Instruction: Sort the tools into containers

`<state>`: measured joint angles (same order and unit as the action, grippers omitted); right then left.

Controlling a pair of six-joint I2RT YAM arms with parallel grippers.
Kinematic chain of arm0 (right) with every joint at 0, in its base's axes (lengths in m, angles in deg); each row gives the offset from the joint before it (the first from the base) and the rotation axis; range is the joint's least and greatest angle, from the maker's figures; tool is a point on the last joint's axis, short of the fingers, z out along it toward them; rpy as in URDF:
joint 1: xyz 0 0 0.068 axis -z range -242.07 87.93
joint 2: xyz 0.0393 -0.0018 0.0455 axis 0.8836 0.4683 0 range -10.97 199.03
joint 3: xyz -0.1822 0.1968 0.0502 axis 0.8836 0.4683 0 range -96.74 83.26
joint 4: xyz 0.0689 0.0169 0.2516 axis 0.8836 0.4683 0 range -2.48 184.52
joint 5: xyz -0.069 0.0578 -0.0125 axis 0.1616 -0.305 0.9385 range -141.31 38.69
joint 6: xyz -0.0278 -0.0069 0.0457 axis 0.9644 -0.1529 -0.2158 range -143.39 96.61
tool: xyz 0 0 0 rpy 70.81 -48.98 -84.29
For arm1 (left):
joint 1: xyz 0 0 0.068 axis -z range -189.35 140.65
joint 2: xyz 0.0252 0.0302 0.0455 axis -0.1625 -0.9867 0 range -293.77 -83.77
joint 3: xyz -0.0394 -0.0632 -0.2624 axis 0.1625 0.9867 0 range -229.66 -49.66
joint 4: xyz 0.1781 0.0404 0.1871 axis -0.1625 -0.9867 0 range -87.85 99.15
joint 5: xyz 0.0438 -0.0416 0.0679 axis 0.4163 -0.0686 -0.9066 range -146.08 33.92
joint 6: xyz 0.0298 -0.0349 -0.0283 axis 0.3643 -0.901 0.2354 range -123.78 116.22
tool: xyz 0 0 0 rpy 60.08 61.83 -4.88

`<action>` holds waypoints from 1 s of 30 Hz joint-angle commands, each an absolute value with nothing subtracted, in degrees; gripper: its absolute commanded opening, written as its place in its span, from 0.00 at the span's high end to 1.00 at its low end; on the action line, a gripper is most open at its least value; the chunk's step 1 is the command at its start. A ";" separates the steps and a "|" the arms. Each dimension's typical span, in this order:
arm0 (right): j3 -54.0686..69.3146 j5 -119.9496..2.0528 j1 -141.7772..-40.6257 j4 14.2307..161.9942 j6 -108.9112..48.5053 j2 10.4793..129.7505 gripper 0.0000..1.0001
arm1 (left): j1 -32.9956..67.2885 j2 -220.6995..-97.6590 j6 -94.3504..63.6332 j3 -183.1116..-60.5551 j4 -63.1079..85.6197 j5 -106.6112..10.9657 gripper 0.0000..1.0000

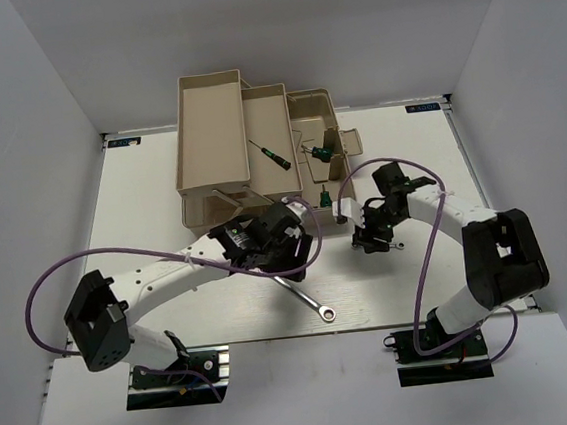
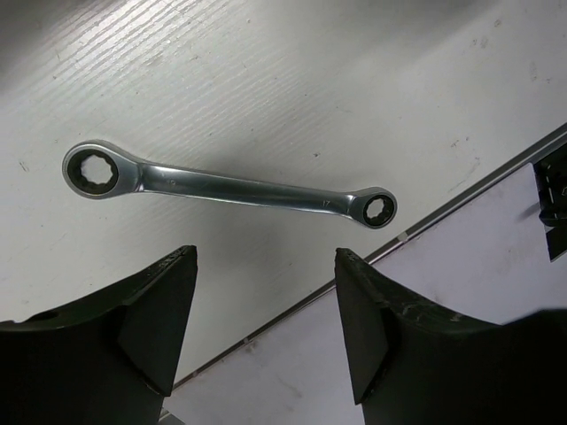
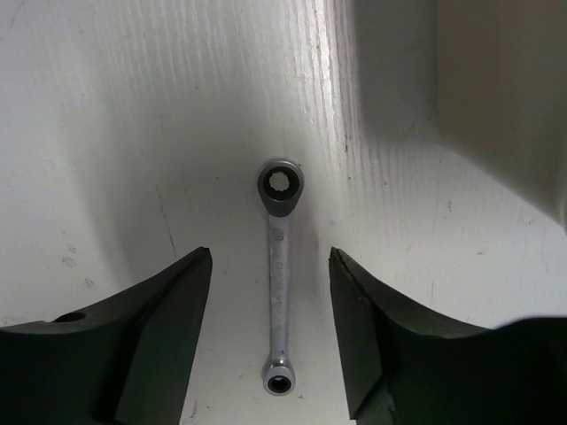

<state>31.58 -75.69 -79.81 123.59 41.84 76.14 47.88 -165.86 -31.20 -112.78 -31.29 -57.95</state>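
The long silver wrench [image 2: 230, 184] lies flat on the white table, just ahead of my open, empty left gripper [image 2: 266, 252]. In the top view it [image 1: 307, 299] sticks out toward the front edge from under the left gripper [image 1: 286, 262]. The short silver wrench [image 3: 280, 283] lies on the table between the open fingers of my right gripper [image 3: 269, 257], not touched. In the top view the right gripper [image 1: 366, 237] hovers right of centre. A dark-handled screwdriver [image 1: 270, 151] lies in the middle beige tray [image 1: 278, 97]. A green-handled screwdriver lies in the toolbox compartment [image 1: 310, 101].
A large empty beige tray [image 1: 187, 131] stands at the back left of the toolbox. Another green-handled screwdriver [image 1: 324, 196] sits at the toolbox's front. A beige tray wall [image 3: 496, 88] is close ahead-left of the right gripper. The table's front edge [image 2: 354, 266] runs near the left gripper.
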 commanded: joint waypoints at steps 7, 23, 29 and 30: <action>28.85 -76.00 -82.73 122.50 43.23 79.21 0.35 | 48.22 -161.20 -32.78 -111.37 -32.16 -60.03 0.26; 27.44 -73.37 -86.51 120.48 40.51 83.69 0.38 | 48.22 -158.83 -33.84 -110.22 -33.21 -61.09 0.26; 27.18 -72.31 -86.68 119.25 39.54 84.66 0.39 | 48.22 -158.83 -33.84 -110.22 -33.21 -61.09 0.26; 27.10 -72.40 -86.77 119.16 39.45 85.09 0.39 | 48.22 -158.83 -33.84 -110.22 -33.21 -61.09 0.26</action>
<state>28.95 -72.74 -86.37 120.40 40.05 84.06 47.88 -161.22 -33.49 -110.74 -32.96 -60.20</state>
